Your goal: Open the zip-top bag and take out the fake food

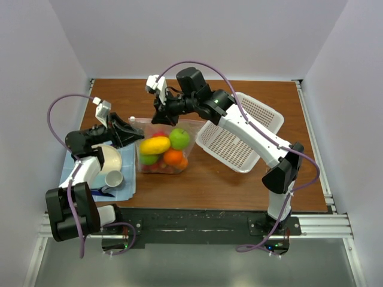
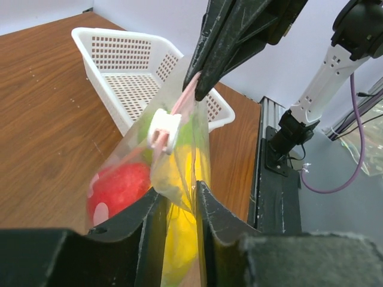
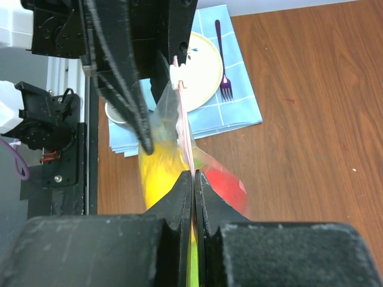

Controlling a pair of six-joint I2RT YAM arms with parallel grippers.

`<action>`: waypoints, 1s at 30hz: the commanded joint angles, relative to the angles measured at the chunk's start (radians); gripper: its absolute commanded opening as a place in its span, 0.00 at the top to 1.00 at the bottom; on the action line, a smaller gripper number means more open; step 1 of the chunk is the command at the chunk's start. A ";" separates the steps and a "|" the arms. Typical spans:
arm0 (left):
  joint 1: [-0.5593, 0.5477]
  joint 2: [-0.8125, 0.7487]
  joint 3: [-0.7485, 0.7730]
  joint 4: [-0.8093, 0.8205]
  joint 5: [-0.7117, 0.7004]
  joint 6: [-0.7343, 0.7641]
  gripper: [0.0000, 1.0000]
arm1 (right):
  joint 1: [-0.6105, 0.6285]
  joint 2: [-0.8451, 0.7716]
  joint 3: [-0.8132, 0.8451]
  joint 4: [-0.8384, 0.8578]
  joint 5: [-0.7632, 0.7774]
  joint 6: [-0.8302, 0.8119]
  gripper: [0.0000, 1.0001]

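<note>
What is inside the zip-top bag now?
Through the clear zip-top bag I see a yellow mango-like piece, two green apples, an orange and a red apple. The pieces at the bottom are covered by the others, so I cannot name them.

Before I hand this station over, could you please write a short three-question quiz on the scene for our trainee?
1. The right arm's jaws are shut on which item? A) white cup B) zip-top bag C) white basket
2. True or false: all visible fake food is inside the bag.
3. What colour is the bag's slider?
Key: 1 B; 2 true; 3 white.
</note>
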 commanded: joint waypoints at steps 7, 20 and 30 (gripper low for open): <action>-0.004 0.015 0.040 0.594 0.035 0.081 0.92 | -0.003 -0.057 -0.002 0.094 -0.117 0.010 0.64; -0.027 0.009 0.034 0.593 0.052 0.067 0.93 | 0.061 0.067 0.116 0.111 -0.076 0.001 0.32; -0.036 0.015 0.032 0.593 0.073 0.072 0.93 | 0.097 0.066 0.063 0.205 0.034 0.006 0.40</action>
